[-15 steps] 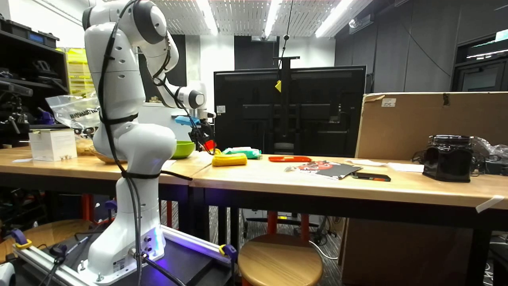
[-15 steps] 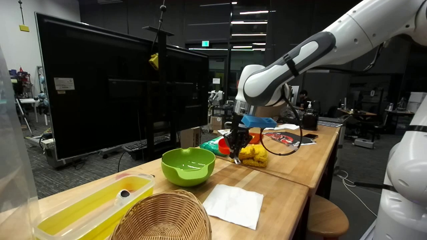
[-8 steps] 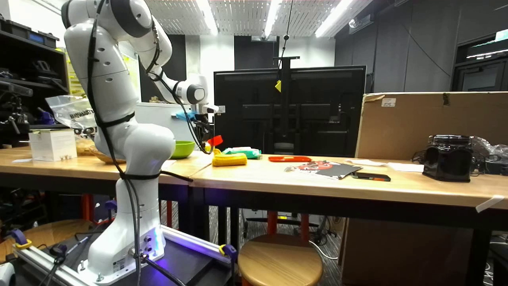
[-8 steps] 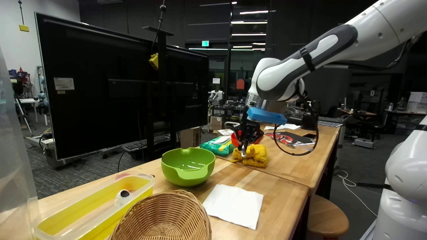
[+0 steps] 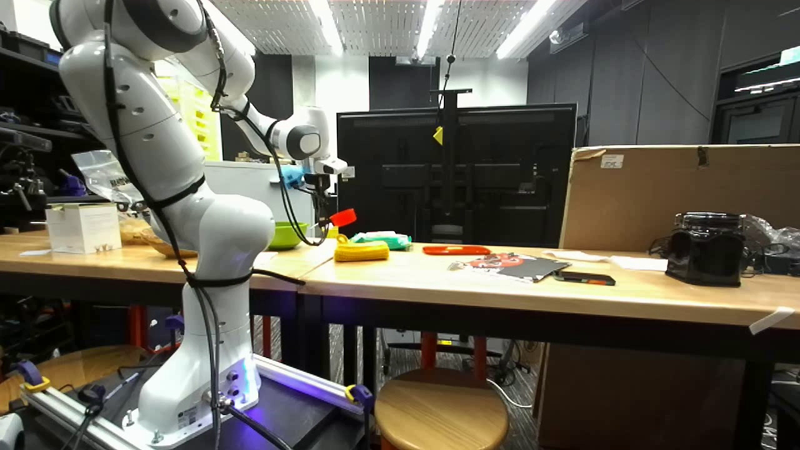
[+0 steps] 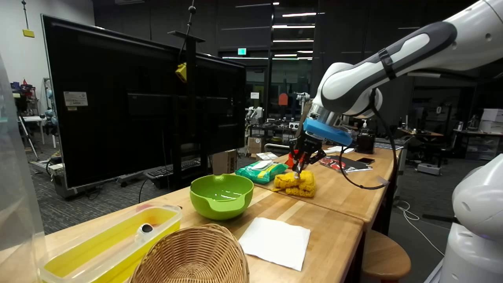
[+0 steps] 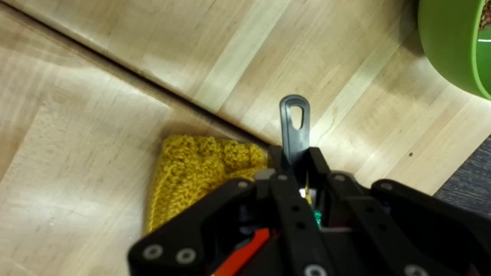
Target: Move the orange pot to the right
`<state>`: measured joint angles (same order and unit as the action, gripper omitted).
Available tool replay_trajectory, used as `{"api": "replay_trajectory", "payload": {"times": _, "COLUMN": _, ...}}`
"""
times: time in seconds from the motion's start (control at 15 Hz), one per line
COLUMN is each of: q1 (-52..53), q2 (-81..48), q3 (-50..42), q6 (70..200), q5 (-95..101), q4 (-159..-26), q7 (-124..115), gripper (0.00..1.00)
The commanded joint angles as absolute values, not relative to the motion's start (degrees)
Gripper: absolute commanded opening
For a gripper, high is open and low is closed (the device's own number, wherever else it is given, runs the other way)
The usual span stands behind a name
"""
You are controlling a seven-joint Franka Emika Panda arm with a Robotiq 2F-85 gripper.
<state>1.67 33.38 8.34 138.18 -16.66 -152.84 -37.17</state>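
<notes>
Orange-red pot [image 5: 343,217] held above worktop [image 5: 400,278], well back from front edge, grey handle [image 7: 296,141] clenched in gripper [image 7: 296,159]; pot juts roughly towards right edge, so next move likely follows its long axis

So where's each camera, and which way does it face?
Wrist view: sits above the tool, facing down at the tabletop; of the robot, only the tool shows.
Exterior view: on the tabletop side where the robot arm stands, looking across toward the black screen; most of the arm shows.
Exterior view: behind and above the basket, looking along the tabletop; forearm, tool and some lower arm show.
Both exterior views share the orange pot; all three, the green bowl.
</notes>
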Motion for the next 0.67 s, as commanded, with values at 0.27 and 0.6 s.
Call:
{"api": "replay_trajectory", "payload": {"times": 0.27, "q1": -0.15, "q2": 34.52, "q3": 4.84, "q6": 144.22, "q5": -21.48, "q4": -157.11, "q7": -37.22, "gripper": 0.04}}
{"api": "replay_trajectory", "payload": {"times": 0.6, "q1": -0.18, "q2": 32.15, "q3": 1.61, "q6": 144.72, "q5": -23.48, "q4": -156.35, "q7": -35.66, "gripper": 0.04}}
